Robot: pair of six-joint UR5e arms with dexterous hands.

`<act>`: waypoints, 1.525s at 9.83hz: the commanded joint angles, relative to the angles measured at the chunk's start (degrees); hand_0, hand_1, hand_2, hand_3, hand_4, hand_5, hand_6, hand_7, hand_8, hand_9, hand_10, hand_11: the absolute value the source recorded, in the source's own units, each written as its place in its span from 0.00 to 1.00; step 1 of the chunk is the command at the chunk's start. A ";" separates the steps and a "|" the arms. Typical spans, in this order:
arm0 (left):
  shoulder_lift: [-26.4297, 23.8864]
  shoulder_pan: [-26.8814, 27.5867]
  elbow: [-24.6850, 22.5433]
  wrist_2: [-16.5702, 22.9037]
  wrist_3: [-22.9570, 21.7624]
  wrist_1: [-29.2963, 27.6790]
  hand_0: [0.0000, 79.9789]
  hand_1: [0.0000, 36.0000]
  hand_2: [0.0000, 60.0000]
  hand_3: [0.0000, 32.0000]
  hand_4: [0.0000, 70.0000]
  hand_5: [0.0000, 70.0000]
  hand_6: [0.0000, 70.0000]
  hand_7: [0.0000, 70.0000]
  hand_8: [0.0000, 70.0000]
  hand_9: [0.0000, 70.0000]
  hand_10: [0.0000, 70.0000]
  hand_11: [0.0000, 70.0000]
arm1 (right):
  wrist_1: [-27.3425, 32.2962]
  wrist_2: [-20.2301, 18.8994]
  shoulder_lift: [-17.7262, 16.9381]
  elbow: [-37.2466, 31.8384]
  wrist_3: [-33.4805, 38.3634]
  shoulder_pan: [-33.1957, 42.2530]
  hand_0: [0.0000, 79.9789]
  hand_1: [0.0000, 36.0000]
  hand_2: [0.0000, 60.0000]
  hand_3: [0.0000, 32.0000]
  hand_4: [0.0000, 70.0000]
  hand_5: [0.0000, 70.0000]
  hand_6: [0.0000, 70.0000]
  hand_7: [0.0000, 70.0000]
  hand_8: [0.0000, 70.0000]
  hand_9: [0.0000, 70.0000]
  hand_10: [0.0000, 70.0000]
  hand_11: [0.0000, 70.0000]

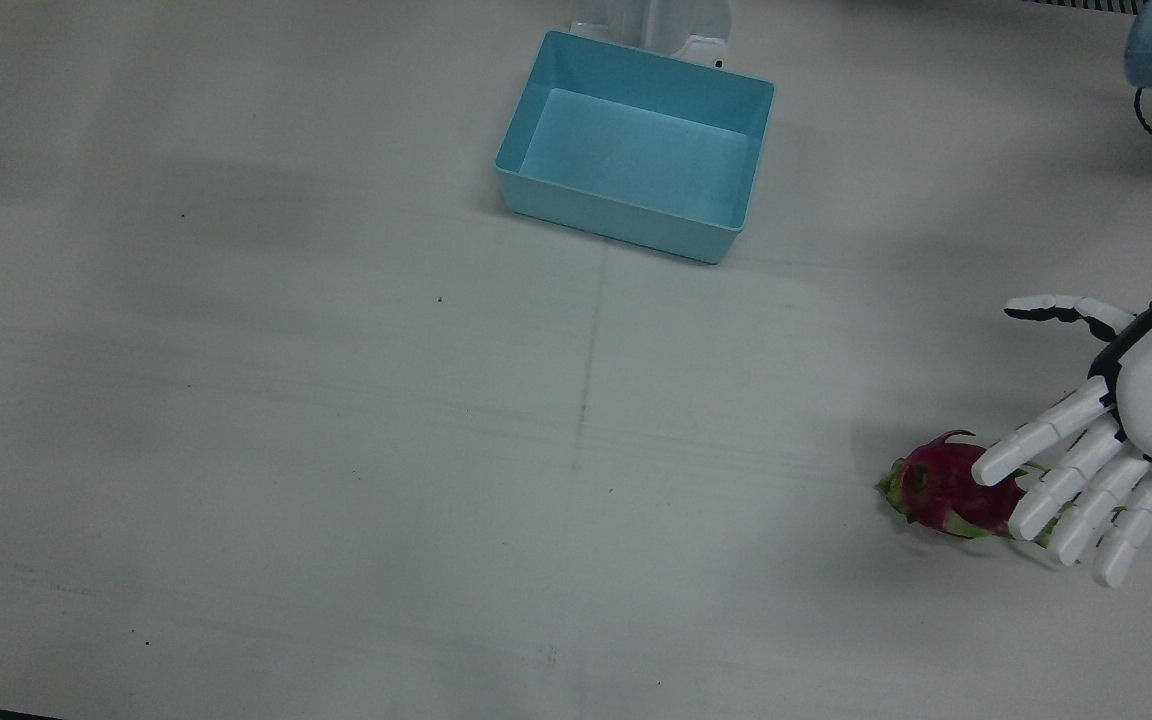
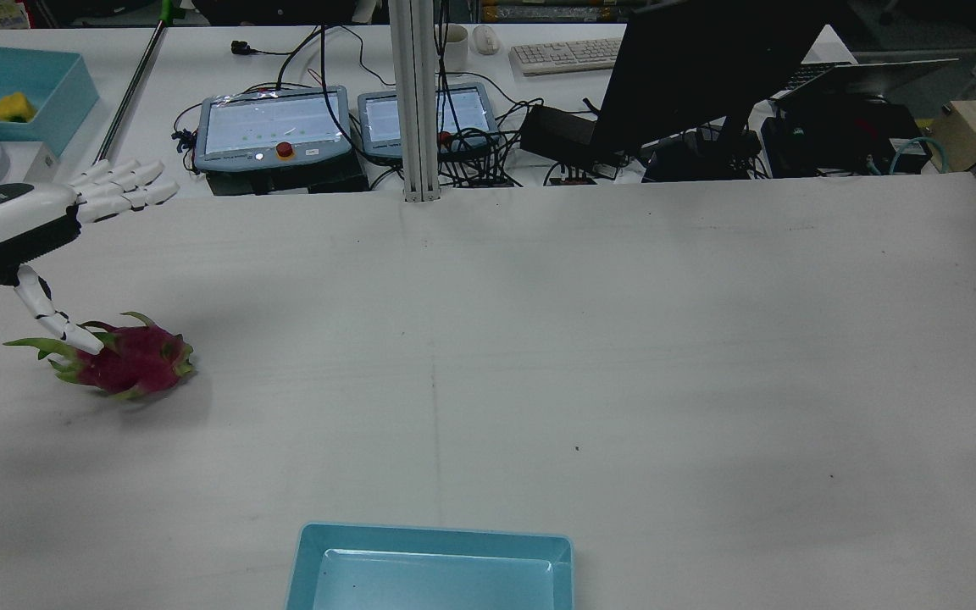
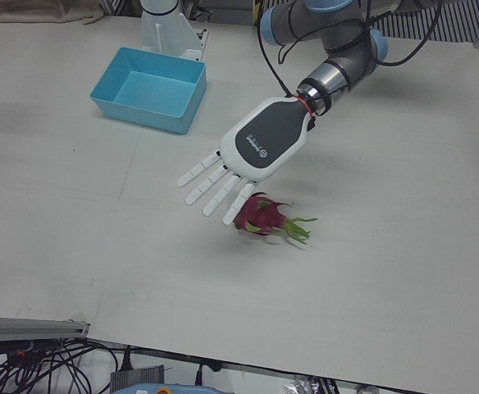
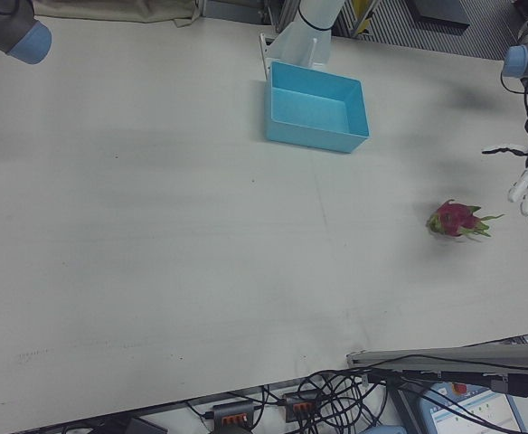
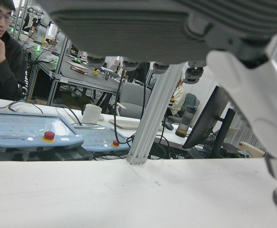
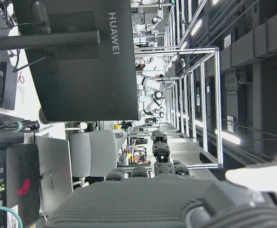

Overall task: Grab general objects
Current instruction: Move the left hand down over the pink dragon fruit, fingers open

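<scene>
left hand (image 3: pixel 260 148): fingers spread wide, holding nothing | above dragon fruit (image 3: pixel 262 215) | right hand: unseen

Rear, 3 front, perhaps 2 hand-mounted

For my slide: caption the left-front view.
Left robot hand, open, hovers over a dragon fruit; blue bin beyond.

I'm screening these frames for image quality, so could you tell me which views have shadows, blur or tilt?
Front view: soft shadow beside the dragon fruit under the left hand. Rear view: shadow beneath the fruit, sharp picture. Left hand view: hand body close and blurred at the top. Right hand view: picture lies sideways, bright ceiling strips glare.
</scene>
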 commanded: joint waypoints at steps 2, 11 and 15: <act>-0.39 7.53 0.26 -8.70 9.30 3.66 0.78 0.97 0.30 0.68 0.00 0.00 0.00 0.05 0.00 0.00 0.00 0.00 | 0.00 0.00 -0.03 0.00 0.00 0.00 0.00 0.00 0.00 0.00 0.00 0.00 0.00 0.00 0.00 0.00 0.00 0.00; -14.36 19.95 10.98 -27.72 22.33 17.37 0.63 0.68 0.26 0.94 0.00 0.00 0.00 0.00 0.00 0.00 0.00 0.00 | 0.00 0.00 -0.03 0.00 0.00 0.00 0.00 0.00 0.00 0.00 0.00 0.00 0.00 0.00 0.00 0.00 0.00 0.00; -11.92 14.31 12.83 -25.87 21.63 15.70 0.57 0.45 0.14 0.84 0.00 0.00 0.00 0.00 0.00 0.00 0.00 0.00 | 0.00 0.00 -0.03 0.00 0.00 0.00 0.00 0.00 0.00 0.00 0.00 0.00 0.00 0.00 0.00 0.00 0.00 0.00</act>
